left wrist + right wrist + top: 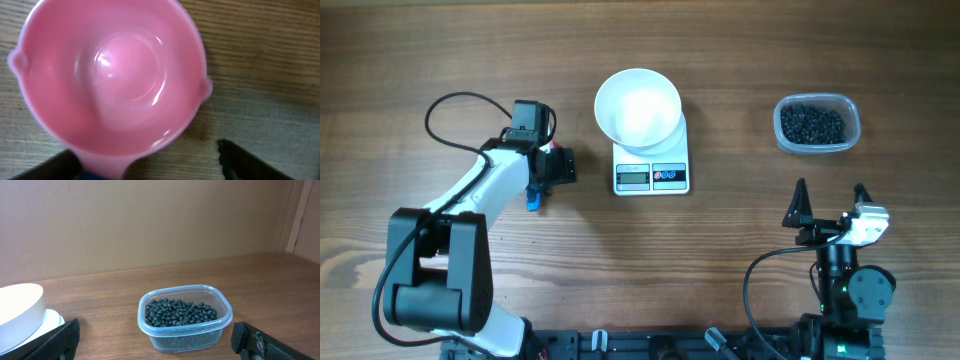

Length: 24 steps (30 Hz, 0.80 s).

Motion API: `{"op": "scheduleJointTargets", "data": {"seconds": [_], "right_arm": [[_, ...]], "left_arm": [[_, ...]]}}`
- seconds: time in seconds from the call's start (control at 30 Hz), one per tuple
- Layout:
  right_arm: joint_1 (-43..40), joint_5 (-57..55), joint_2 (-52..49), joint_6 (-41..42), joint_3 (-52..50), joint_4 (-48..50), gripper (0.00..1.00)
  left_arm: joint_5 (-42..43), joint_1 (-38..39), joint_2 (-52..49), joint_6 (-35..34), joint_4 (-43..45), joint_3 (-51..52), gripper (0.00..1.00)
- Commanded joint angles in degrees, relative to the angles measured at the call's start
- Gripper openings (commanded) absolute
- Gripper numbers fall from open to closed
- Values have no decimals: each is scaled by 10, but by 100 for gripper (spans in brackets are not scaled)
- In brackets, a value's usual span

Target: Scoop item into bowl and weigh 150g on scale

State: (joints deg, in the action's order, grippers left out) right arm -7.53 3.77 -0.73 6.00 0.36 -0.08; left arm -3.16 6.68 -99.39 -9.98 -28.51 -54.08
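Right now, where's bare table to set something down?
Bare wood between the scale and the bean tub, and in front of the scale toward the robot. Crowded left of the scale, where the left end effector hangs over the pink scoop.

Wooden table, plain brown wall

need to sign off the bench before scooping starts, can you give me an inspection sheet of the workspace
surface: wooden table, brown grain
job's things: white bowl sits on the scale; black beans in a clear tub to the scale's right
clutter: nothing seen
jaws: left jaws spread wide either side of the empty pink scoop handle; right jaws open, empty, facing the tub
cables: black cable loops off the left arm; another cable curves by the right arm's base
surroundings: plain brown wall behind the table
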Motion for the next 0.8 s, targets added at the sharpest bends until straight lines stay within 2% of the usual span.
{"op": "scheduleJointTargets", "data": {"seconds": [0.0, 0.3, 0.4, 0.43, 0.6, 0.77], "right_arm": [[1, -8, 5, 2, 0, 1, 100], [1, -8, 5, 1, 0, 1, 100], [1, -8, 5, 1, 0, 1, 100], [1, -8, 5, 2, 0, 1, 100], [1, -8, 5, 1, 0, 1, 100], [1, -8, 5, 1, 0, 1, 100]], "left_arm": [[16, 3, -7, 6, 0, -11, 100], [19, 3, -7, 5, -7, -10, 100], [20, 3, -7, -22, -13, -3, 100], [20, 3, -7, -30, -12, 1, 98], [20, 3, -7, -40, 2, 23, 59], [21, 3, -7, -40, 5, 27, 57]]}}
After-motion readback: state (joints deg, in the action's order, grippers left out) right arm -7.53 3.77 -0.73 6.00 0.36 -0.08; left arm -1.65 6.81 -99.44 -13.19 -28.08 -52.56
